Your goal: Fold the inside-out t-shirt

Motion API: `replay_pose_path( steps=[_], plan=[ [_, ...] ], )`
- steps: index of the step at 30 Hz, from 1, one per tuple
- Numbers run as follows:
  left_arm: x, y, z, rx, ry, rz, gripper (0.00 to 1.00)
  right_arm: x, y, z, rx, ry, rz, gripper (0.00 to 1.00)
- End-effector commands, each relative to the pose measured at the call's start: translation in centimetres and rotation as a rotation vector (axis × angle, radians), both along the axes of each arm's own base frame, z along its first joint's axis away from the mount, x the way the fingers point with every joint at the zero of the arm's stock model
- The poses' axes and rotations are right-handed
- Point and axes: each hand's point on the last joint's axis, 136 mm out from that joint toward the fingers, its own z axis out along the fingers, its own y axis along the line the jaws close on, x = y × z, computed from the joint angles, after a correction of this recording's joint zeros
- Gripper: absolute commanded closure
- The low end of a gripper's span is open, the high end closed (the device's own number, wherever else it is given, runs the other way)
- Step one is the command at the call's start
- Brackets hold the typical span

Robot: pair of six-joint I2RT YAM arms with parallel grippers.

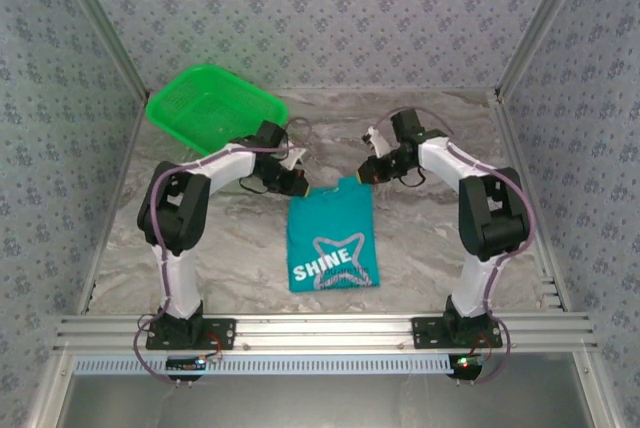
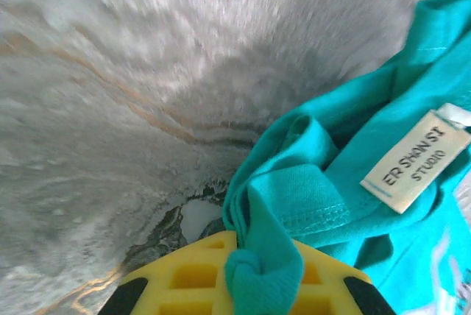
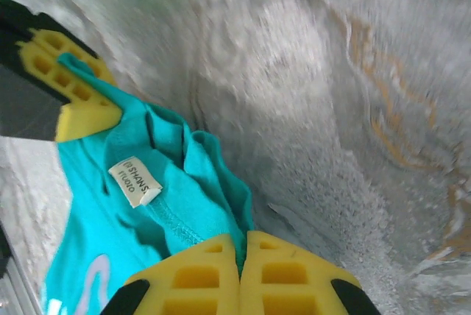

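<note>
Clamped on the far edge of the t-shirt (image 1: 332,238) with left gripper (image 2: 254,271) and right gripper (image 3: 241,274) alike. Spaced either side of the label (image 2: 416,160), likely to hold the cloth spread for folding.

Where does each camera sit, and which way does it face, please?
Top external: above and behind the bases, looking down on table, shirt and basket; both arms show.
Left wrist: looks along the left tool, shut on the shirt, down at the table.
Right wrist: looks along the right tool, shut on the shirt; the left tool shows too.
Shared: both wrist views show the shirt's label.
</note>
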Motion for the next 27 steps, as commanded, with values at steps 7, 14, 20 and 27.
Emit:
replay_pose_path(
  steps=[7,14,20,27],
  plan=[
    [4.2,-1.8,8.9,-0.125,-0.116,0.008,1.0,3.4,0.2,6.8,0.063,-0.143,0.003,1.0],
    [3.9,-1.3,6.9,-0.12,-0.071,0.033,1.0,3.7,-0.7,5.0,0.014,-0.068,-0.015,1.0],
    [4.6,-1.3,8.2,-0.142,-0.101,0.029,1.0,3.8,-0.3,6.1,0.025,-0.151,0.002,1.0],
    [8.5,-3.2,18.1,-0.236,-0.338,-0.087,1.0,7.8,-0.4,15.1,0.027,-0.442,0.0,1.0]
  ],
)
